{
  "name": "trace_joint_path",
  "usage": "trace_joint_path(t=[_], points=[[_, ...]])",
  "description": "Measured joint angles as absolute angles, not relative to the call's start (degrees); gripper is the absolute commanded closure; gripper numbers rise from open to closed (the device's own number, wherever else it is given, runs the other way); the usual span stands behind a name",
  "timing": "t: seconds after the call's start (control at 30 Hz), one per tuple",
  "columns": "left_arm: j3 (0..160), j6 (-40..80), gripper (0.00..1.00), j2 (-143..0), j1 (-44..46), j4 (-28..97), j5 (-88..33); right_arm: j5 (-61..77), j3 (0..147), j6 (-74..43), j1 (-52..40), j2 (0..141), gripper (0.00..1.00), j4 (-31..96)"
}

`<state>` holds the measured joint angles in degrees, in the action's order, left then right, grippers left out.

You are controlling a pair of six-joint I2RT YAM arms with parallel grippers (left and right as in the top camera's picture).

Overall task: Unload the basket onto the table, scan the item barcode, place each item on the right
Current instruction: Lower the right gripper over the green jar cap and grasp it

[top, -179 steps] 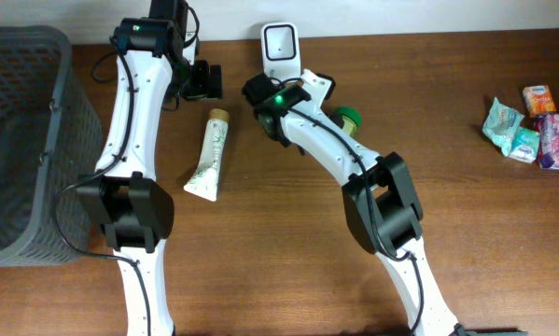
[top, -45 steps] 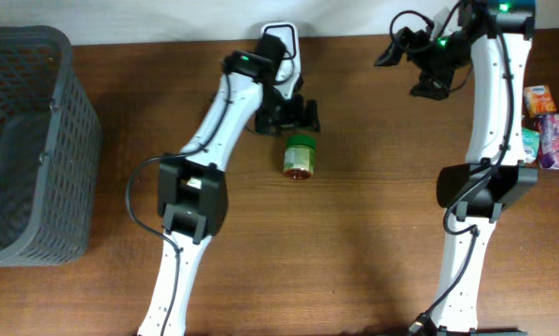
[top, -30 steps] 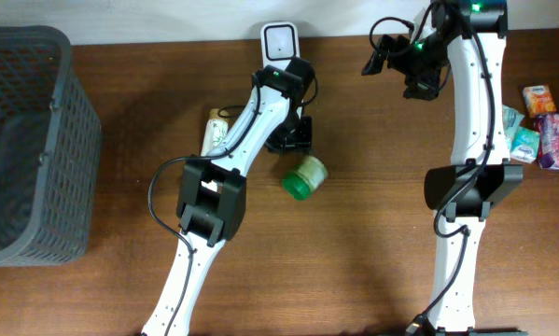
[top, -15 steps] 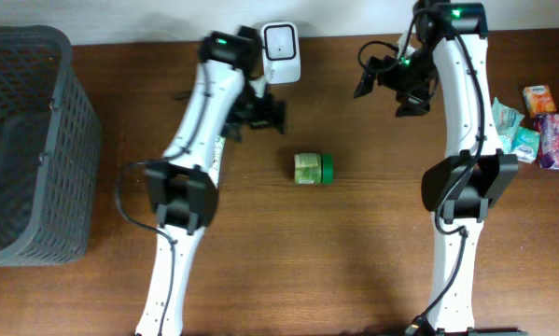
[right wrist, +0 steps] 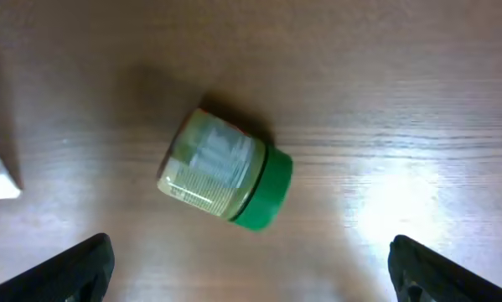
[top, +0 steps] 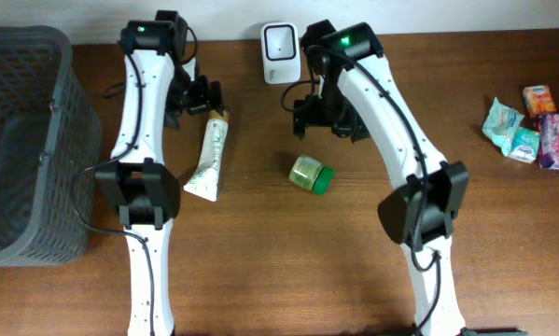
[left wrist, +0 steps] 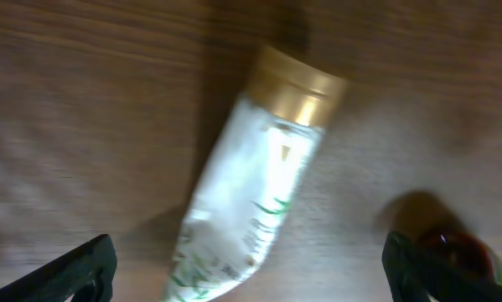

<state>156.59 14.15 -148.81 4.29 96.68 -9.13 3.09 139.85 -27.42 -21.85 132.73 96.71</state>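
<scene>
A small jar with a green lid point(top: 311, 175) lies on its side in the middle of the wooden table; in the right wrist view the jar point(right wrist: 221, 178) lies free above my fingertips. My right gripper point(top: 322, 116) point(right wrist: 252, 268) hovers just behind it, open and empty. A white tube with a gold cap point(top: 209, 161) point(left wrist: 251, 201) lies to the left. My left gripper point(top: 201, 96) point(left wrist: 251, 273) hangs over the cap end, open, holding nothing. The white barcode scanner point(top: 280, 41) stands at the back edge between the arms.
A dark grey mesh basket point(top: 27, 140) fills the left side of the table. Several small packets point(top: 531, 121) lie at the far right edge.
My left arm has swung left to above the tube. My right arm has swung in from the right to over the jar, which lies free.
</scene>
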Motion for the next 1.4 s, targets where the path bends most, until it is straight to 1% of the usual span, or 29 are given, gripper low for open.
trace_joint_path(t=[0.13,0.37,0.43,0.57,0.73,0.97,1.1,1.13,1.17,1.3,1.4], points=[[156.6,14.1,0.01,-148.8,0.8,96.7,-5.0,4.1,131.9,-36.1,-21.7,127.0,0.01,96.1],[156.6,14.1,0.01,-148.8,-1.8,96.6,-2.5,9.1,120.6,-40.9,-24.9,127.6,0.00,86.2],[156.6,14.1,0.01,-148.8,-1.7,96.6,-2.4,8.9,119.2,-42.4,-25.3,127.7,0.00,84.8],[156.6,14.1,0.01,-148.8,-1.7,96.6,-2.3,3.4,119.0,-49.0,-26.5,127.7,0.00,84.7],[156.6,14.1,0.01,-148.8,-1.7,96.6,-2.3,-0.3,119.0,-55.4,-30.5,129.1,0.01,83.0],[156.6,14.1,0.01,-148.8,-1.6,96.6,-2.3,-0.4,118.1,-56.6,-28.4,130.9,0.01,82.2],[156.6,14.1,0.01,-148.8,-1.6,96.6,-2.3,0.0,112.0,-56.5,-28.5,131.2,0.01,78.7],[156.6,14.1,0.01,-148.8,-1.6,96.7,-2.3,0.0,110.8,-56.4,-28.5,131.2,0.02,77.6],[156.6,14.1,0.01,-148.8,-1.6,96.6,-2.3,0.1,110.1,-56.0,-28.5,131.4,0.09,77.1],[156.6,14.1,0.01,-148.8,-1.6,96.6,-2.3,0.0,109.8,-51.4,-28.2,131.5,0.26,75.8],[156.6,14.1,0.01,-148.8,-1.6,96.7,-2.3,-0.8,111.3,-46.2,-27.6,131.6,0.27,78.0]])
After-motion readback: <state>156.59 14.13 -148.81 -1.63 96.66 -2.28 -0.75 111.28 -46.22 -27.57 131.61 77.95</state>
